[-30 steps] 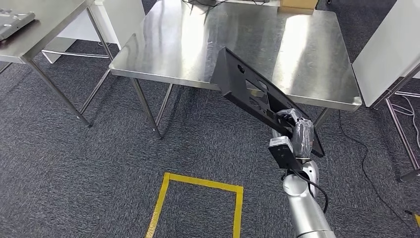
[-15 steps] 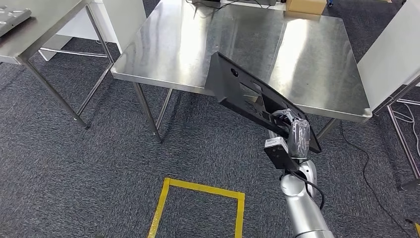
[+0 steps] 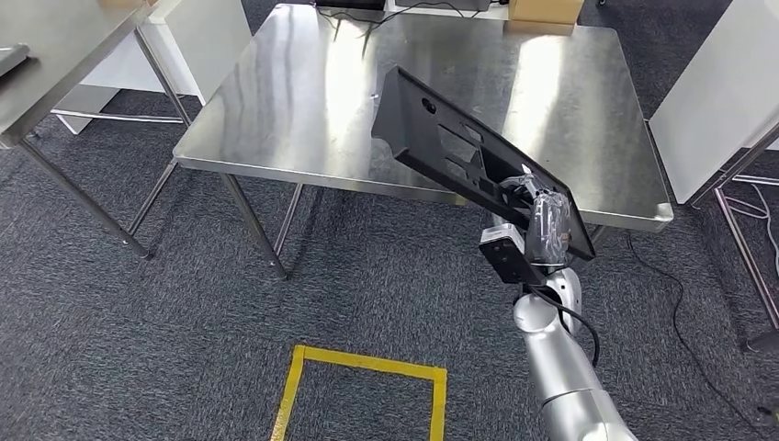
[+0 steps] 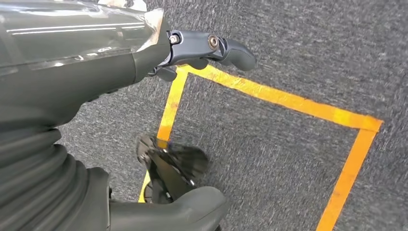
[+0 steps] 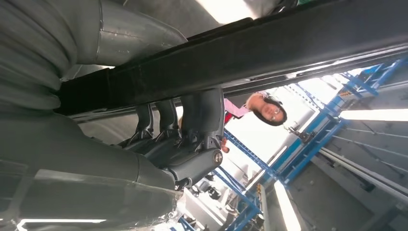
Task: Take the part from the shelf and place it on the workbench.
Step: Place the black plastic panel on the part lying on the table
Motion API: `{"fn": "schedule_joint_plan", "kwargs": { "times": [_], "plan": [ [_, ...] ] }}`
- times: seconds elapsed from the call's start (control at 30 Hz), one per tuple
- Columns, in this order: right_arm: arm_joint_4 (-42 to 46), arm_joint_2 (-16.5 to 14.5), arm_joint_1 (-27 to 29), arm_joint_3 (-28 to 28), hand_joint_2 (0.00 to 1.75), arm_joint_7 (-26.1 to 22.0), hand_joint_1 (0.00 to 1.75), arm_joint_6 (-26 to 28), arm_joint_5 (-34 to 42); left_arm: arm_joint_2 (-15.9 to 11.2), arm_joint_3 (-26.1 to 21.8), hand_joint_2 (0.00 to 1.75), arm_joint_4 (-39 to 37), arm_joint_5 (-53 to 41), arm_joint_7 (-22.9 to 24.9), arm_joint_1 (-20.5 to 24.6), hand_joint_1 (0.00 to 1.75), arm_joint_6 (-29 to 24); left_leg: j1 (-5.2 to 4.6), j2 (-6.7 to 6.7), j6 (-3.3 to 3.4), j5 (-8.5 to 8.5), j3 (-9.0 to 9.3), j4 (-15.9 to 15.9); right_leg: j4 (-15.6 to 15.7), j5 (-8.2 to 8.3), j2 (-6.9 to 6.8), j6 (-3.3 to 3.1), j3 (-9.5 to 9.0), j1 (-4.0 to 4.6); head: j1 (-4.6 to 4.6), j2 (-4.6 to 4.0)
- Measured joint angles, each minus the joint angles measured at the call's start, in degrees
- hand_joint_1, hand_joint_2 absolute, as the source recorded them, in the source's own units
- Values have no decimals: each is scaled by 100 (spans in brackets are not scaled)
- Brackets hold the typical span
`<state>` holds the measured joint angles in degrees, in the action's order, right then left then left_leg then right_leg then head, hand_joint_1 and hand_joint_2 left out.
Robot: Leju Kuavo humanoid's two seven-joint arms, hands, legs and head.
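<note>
Our right hand gripped the part, a long black panel, by its near end, so most of it jutted out, tilted, over the steel workbench. We judged it stiff and light but lever-heavy from that end grip. Our left hand hung released above the floor.

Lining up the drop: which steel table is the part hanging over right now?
The large central steel table: the black part, held by the right hand, overhangs its near edge. The other table stands far left.

Yellow tape marked square on grey carpet. Cardboard box sat beyond. Second steel table stood left. Person near blue racking.
</note>
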<state>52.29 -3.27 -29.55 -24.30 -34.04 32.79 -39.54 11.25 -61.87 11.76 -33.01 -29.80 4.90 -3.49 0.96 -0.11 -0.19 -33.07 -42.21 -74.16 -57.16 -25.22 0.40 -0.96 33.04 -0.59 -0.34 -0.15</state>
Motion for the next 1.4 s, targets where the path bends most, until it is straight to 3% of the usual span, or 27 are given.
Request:
{"fn": "schedule_joint_plan", "kwargs": {
  "times": [0.1, 0.17, 0.3, 0.33, 0.4, 0.47, 0.5, 0.53, 0.6, 0.67, 0.8, 0.87, 0.93, 0.97, 1.0, 1.03, 1.1, 1.13, 1.2, 1.3, 1.33, 1.4],
  "plan": [
    [-194, -39, -169, -9, 175, 50, 175, 74, -50, -15, -1, 175, 0, -14, 3, 1, 0, -1, -27, -2, 106, 804, 271, 1084, -3, -106, 28, 31, -132, 31, 1, 0],
    [-326, -56, -284, -18, 175, 63, 175, 125, -69, -25, 0, 175, 0, -29, 11, 2, 0, 8, -61, -5, 170, 1005, 426, 1538, -7, -164, 46, 83, -149, 60, 5, 0],
    [-521, -76, -414, -22, 175, 85, 175, 199, -107, -5, -3, 175, 0, -46, 30, 2, 0, 34, -55, -2, 262, 1048, 543, 1652, -103, -281, 34, 194, -107, 87, 11, 0],
    [-572, -78, -455, -22, 175, 89, 175, 219, -110, -1, -3, 175, 0, -49, 32, 8, 0, 39, -40, 0, 290, 1049, 577, 1681, -319, -372, 24, 202, 5, 86, 19, 0],
    [-683, -78, -525, -22, 175, 92, 175, 256, -114, -3, -3, 175, 0, -51, 37, 14, 0, 43, -33, -2, 330, 1017, 614, 1698, -1076, -630, 12, 202, 435, 55, 32, 0],
    [-818, -78, -560, -22, 175, 93, 175, 281, -120, -1, -3, 175, 0, -55, 44, 13, 0, 53, -31, -19, 336, 972, 645, 1696, -1671, -728, 12, 256, 851, 18, 37, 0],
    [-877, -75, -568, -22, 175, 94, 175, 290, -123, 2, -3, 175, 0, -57, 49, 10, 0, 66, -28, -32, 326, 947, 671, 1695, -1642, -633, 9, 310, 897, -4, 39, 0],
    [-932, -73, -581, -21, 175, 94, 175, 298, -124, 6, -3, 175, 0, -59, 53, 8, 0, 78, -23, -44, 310, 918, 710, 1694, -1396, -456, 3, 374, 836, -31, 41, 0],
    [-1009, -69, -621, -19, 175, 94, 175, 325, -125, 8, -3, 175, 0, -63, 57, 8, 0, 98, -26, -55, 251, 851, 788, 1685, -555, -37, -38, 465, 497, -70, 50, 0],
    [-1073, -75, -658, -18, 175, 91, 175, 360, -130, 2, -3, 175, 0, -71, 60, 11, 0, 102, -45, -53, 176, 781, 831, 1676, -51, 164, -65, 428, 279, -62, 51, 0],
    [-1166, -76, -681, -8, 175, 90, 175, 405, -151, -3, -4, 175, 0, -80, 62, 11, 0, 102, -3, -27, 52, 655, 814, 1594, 17, 129, -37, 213, 202, -52, 34, 0],
    [-1199, -88, -691, 1, 175, 87, 175, 438, -164, -7, -4, 175, 0, -87, 62, 11, 0, 102, 19, -15, 6, 424, 583, 1114, 30, 94, -26, 116, 128, -71, 14, 0],
    [-1247, -97, -693, 5, 175, 82, 175, 458, -172, -5, -3, 175, -1, -96, 62, 8, 0, 104, 21, -11, -25, 129, 152, 324, 29, 35, -24, 44, 58, -42, 4, 0],
    [-1272, -100, -692, 6, 175, 80, 175, 463, -172, -7, -3, 175, -1, -99, 62, 6, 0, 105, 21, -10, -32, 82, -31, 52, 28, 3, -21, 25, 21, -28, 5, 0],
    [-1296, -101, -691, 7, 175, 77, 175, 468, -172, -10, -3, 175, -2, -100, 62, 3, 0, 106, 21, -10, -28, 153, -124, -15, 28, -33, -13, 20, -22, -17, 4, 1],
    [-1317, -102, -691, 7, 175, 73, 175, 474, -171, -16, -3, 175, -2, -102, 62, 3, 0, 107, 21, -10, -12, 336, -98, 151, 27, -74, -4, 28, -74, -11, 5, 1],
    [-1346, -103, -693, 10, 175, 64, 175, 490, -169, -32, -3, 175, -2, -107, 62, 3, 0, 109, 13, -12, 49, 812, 213, 917, 28, -164, 12, 63, -186, -4, 6, 1],
    [-1357, -103, -700, 12, 175, 58, 175, 502, -168, -38, -3, 175, -2, -111, 62, 6, 0, 110, 0, -12, 82, 945, 379, 1266, 26, -205, 17, 91, -218, 13, 11, 0],
    [-1379, -104, -713, 17, 175, 50, 175, 525, -165, -43, -3, 175, -2, -115, 63, 10, 0, 111, -36, -11, 134, 977, 540, 1579, 20, -245, 24, 150, -238, 40, 14, 0],
    [-1401, -104, -719, 23, 175, 46, 175, 544, -162, -40, -4, 175, -2, -117, 66, 12, 0, 111, -42, -9, 221, 932, 631, 1661, -77, -271, 20, 226, -224, 55, 11, 0],
    [-1406, -105, -729, 24, 175, 45, 175, 548, -161, -40, -4, 175, -2, -117, 66, 13, 0, 111, -34, -11, 256, 921, 680, 1687, -240, -316, 15, 241, -138, 48, 17, 0],
    [-1426, -105, -740, 23, 175, 42, 175, 556, -164, -45, -5, 175, -2, -117, 66, 17, 0, 116, -24, -14, 309, 887, 758, 1714, -888, -485, 8, 259, 238, 17, 23, 0]
  ]
}}
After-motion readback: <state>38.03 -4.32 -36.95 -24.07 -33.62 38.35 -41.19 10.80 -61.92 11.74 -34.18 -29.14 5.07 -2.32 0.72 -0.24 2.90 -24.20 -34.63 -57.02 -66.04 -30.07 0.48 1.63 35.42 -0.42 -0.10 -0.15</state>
